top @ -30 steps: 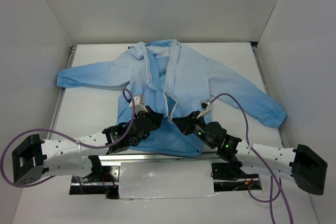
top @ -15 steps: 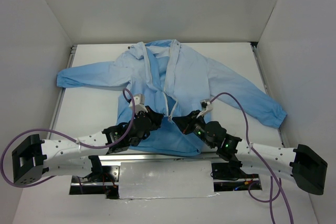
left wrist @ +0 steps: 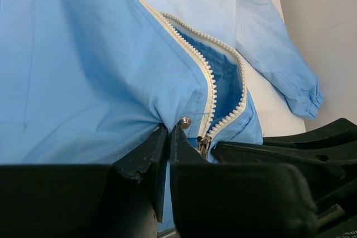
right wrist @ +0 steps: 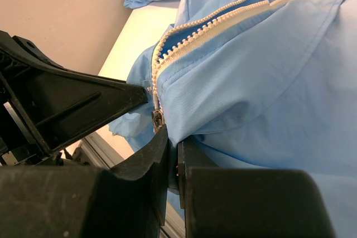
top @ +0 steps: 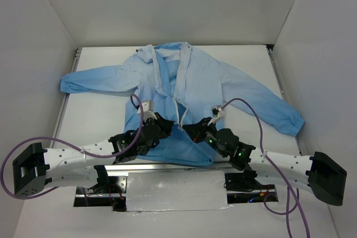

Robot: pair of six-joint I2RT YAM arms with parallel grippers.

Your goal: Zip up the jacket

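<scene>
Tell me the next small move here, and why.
Probably: right gripper lets go of the jacket and re-pinches the zipper slider. Both grippers are shut on fabric beside it, left gripper included, and the teeth above stand apart.

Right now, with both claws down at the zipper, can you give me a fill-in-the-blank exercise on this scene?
The jacket spread on the table is light ___.
Its zipper teeth are ___.
The left claw and right claw are both ___ on jacket fabric.
Above the slider, the zipper stands ___.
Missing: blue; white; shut; open.
</scene>
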